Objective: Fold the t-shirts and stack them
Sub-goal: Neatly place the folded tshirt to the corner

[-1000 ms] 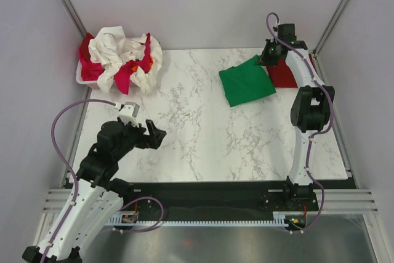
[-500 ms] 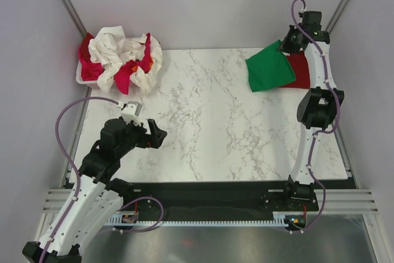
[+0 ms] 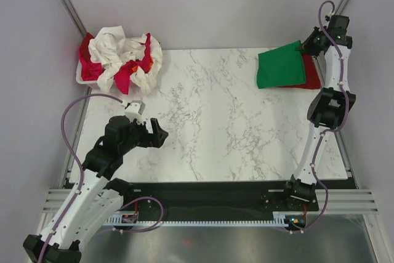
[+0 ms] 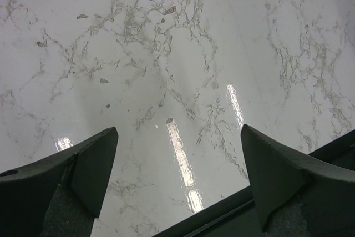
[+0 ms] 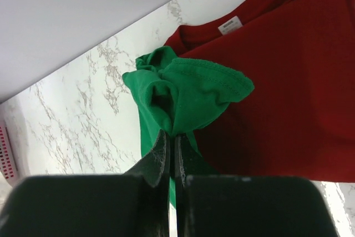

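Observation:
My right gripper [image 3: 306,46] is shut on a corner of the folded bright green t-shirt [image 3: 280,64] at the far right of the table. The green shirt lies partly over the folded dark red t-shirt [image 3: 309,76]. In the right wrist view the green cloth [image 5: 183,95] bunches between the shut jaws over the dark red shirt [image 5: 288,92]. Crumpled cream-white [image 3: 111,50] and pinkish red [image 3: 125,77] shirts fill the white basket [image 3: 84,78] at the far left. My left gripper [image 3: 157,134] is open and empty above bare marble [image 4: 177,81].
The marble table [image 3: 209,127] lies between the arms. Grey walls and a metal frame post [image 3: 341,4] stand close behind my right gripper. A black strip [image 3: 209,192] runs along the table's near edge.
My right gripper has carried the green shirt from the table's middle right to the far right, onto the dark red shirt. The left arm has barely moved.

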You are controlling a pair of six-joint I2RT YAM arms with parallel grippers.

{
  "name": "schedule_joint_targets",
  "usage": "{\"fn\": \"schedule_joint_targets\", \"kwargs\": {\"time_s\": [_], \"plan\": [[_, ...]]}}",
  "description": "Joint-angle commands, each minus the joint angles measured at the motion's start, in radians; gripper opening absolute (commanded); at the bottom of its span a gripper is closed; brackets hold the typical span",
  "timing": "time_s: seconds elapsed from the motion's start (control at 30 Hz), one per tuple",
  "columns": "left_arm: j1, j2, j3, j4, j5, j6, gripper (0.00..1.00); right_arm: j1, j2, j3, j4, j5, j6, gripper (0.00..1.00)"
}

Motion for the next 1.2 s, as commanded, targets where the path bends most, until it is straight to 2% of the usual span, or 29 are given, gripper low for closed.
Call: {"fn": "schedule_joint_targets", "kwargs": {"time_s": [0.0,0.2,0.4,0.67,1.03,1.1,1.17], "plan": [[0.002,0.013,0.012,0.017,0.011,0.0,1.0,-0.028,0.012,0.062,0.081,-0.073,0.051,0.0],[0.002,0.03,0.018,0.016,0.013,0.0,1.0,-0.065,0.0,0.081,0.15,-0.176,0.134,0.0],[0.002,0.03,0.02,0.013,0.007,0.0,1.0,-0.026,-0.017,0.059,0.248,-0.299,0.198,0.0],[0.002,0.03,0.022,0.008,0.004,0.0,1.0,-0.032,-0.042,0.073,0.283,-0.291,0.232,0.0],[0.002,0.036,0.026,0.004,-0.008,-0.003,1.0,-0.173,-0.014,0.016,0.327,-0.365,0.296,0.01],[0.002,0.039,0.025,0.002,-0.008,-0.003,1.0,-0.205,0.012,-0.031,0.301,-0.357,0.275,0.07],[0.002,0.045,0.026,0.0,-0.007,-0.003,1.0,-0.226,0.05,-0.083,0.242,-0.324,0.217,0.33]]}}
